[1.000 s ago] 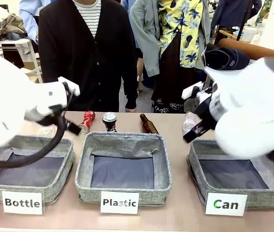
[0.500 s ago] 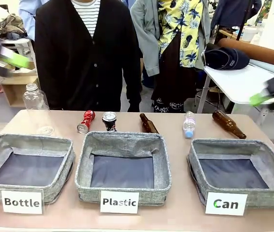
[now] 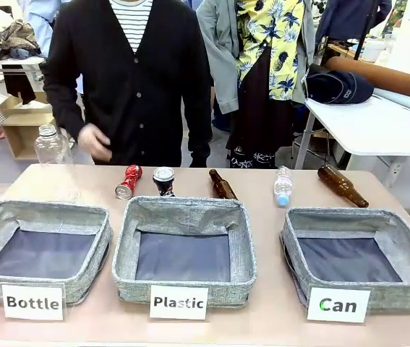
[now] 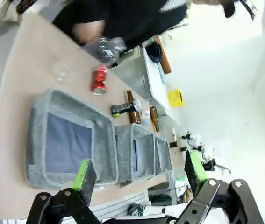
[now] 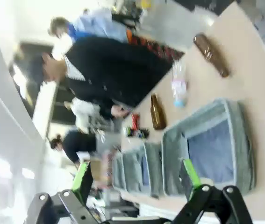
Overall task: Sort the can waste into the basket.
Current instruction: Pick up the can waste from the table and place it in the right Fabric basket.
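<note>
Two dented metal cans (image 3: 128, 181) (image 3: 164, 181) sit left of the square woven basket (image 3: 356, 215).

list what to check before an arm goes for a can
1. left gripper open, nothing held: ok
2. right gripper open, nothing held: ok
3. red can lying free on the table: ok
4. dark can upright beside it, free: ok
5. basket marked Can empty: ok
6. hand clear of the cans: ok, blurred, raised left of the red can
</note>
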